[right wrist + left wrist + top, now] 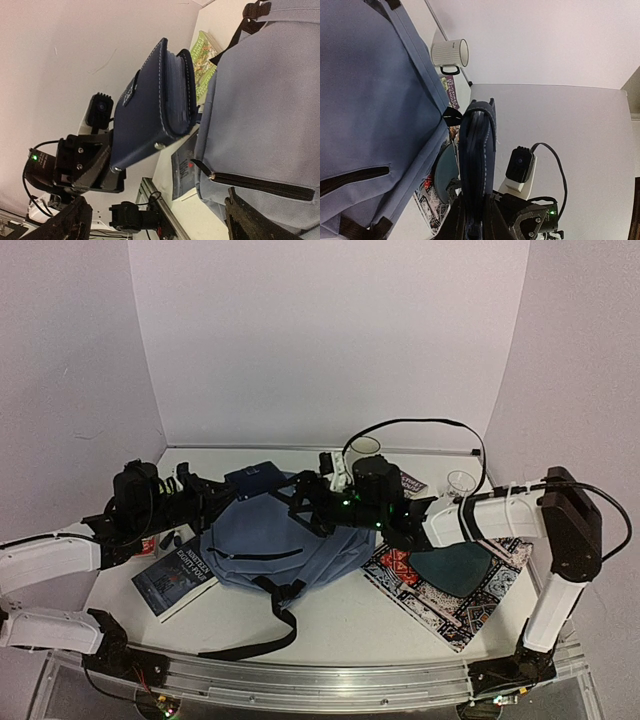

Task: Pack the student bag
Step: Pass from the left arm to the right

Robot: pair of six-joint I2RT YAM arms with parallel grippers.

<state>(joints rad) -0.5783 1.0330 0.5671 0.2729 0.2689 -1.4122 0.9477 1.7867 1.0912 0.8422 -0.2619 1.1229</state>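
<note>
white table (350, 625) | on it: student bag (270, 540), dark book (175, 578), patterned mat (450, 590), mug (362, 447)

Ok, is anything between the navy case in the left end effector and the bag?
Nothing visible. The navy case, clamped in the left end effector, hangs clear of the student bag, at its far edge. The open right end effector is close by, but not between them.
</note>
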